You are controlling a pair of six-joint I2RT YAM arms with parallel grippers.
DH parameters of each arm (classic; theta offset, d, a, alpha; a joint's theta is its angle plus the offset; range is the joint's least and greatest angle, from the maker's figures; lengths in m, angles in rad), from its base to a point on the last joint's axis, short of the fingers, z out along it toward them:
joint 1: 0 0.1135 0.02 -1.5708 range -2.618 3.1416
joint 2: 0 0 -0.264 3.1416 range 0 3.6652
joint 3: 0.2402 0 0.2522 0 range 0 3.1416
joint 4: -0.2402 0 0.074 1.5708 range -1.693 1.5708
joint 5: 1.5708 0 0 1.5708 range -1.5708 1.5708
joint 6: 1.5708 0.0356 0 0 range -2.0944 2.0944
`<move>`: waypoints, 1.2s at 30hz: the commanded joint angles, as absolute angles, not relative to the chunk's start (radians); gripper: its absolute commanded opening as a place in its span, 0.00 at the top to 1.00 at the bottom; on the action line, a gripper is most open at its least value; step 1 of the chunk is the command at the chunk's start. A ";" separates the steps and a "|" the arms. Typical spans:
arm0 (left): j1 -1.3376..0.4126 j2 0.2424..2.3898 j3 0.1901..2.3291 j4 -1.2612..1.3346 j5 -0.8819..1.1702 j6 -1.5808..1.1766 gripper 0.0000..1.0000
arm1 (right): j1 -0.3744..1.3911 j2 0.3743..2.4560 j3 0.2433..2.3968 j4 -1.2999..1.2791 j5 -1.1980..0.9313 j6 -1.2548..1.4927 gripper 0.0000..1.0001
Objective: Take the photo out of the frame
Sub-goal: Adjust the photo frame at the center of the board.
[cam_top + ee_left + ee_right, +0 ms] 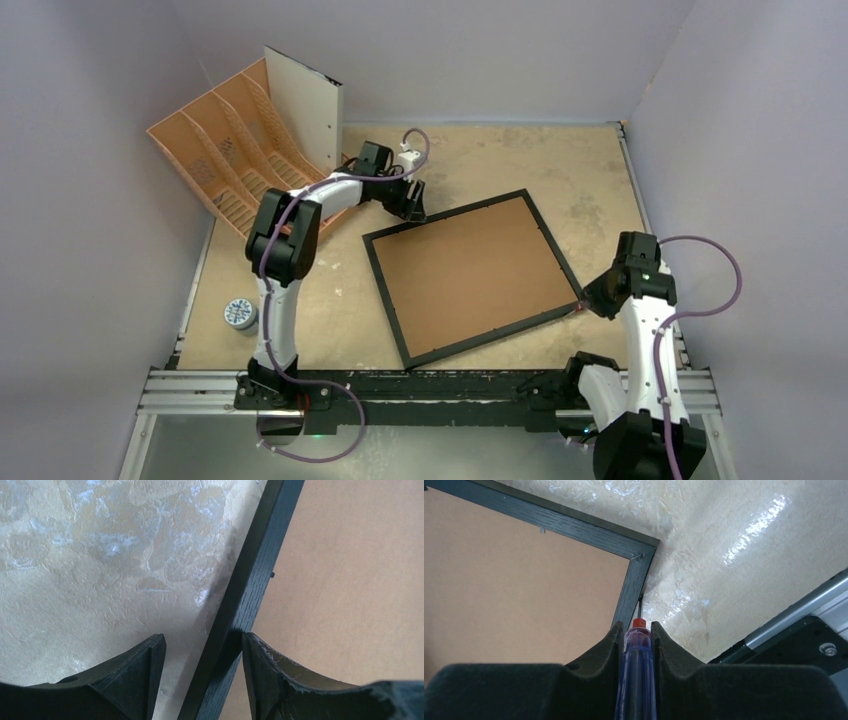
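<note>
Screwdriver [638, 652] pinched in right gripper [634, 627] aims at near-right corner of frame [574, 524], probably stiff and light; spread left gripper [203, 637] straddles its far rail, the likely hold.

The frame [444, 215] is seen to be black-stained wood, its open grain showing through a matt finish. Its back is filled by a brown fibreboard panel [475, 275], smooth and dull. The tabletop [560, 165] is faced with a mottled beige surface on which glossy highlights are caught. The left claw [202, 640] is formed of matt black plastic with fine layered ridges. The right claw [636, 625] appears grainier. The screwdriver [638, 655] gripped there is given a translucent blue plastic handle with a red collar. The file organiser [215, 150] is moulded in orange plastic, and the rail [200, 385] is left as bare metal.
</note>
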State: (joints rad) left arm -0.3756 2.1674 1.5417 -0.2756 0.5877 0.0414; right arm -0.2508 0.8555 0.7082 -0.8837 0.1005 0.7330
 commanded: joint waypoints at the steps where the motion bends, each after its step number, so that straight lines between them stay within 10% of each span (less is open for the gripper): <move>1: -0.362 2.114 1.489 -0.286 0.651 0.054 0.41 | -0.249 0.878 0.700 -0.764 0.009 0.768 1.00; 22: -0.360 1.806 1.085 -0.171 0.714 -0.155 0.44 | -0.250 1.162 0.863 -0.508 -0.200 0.613 1.00; 36: -0.360 2.078 1.432 -0.343 0.742 -0.114 0.47 | -0.249 1.343 0.951 -0.401 -0.286 0.631 1.00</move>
State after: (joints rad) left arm -0.3206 2.0357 1.3510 -0.2611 0.5648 -0.0879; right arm -0.2581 1.3056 0.8825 -0.5140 -0.1585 0.5838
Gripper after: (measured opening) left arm 0.549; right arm 0.244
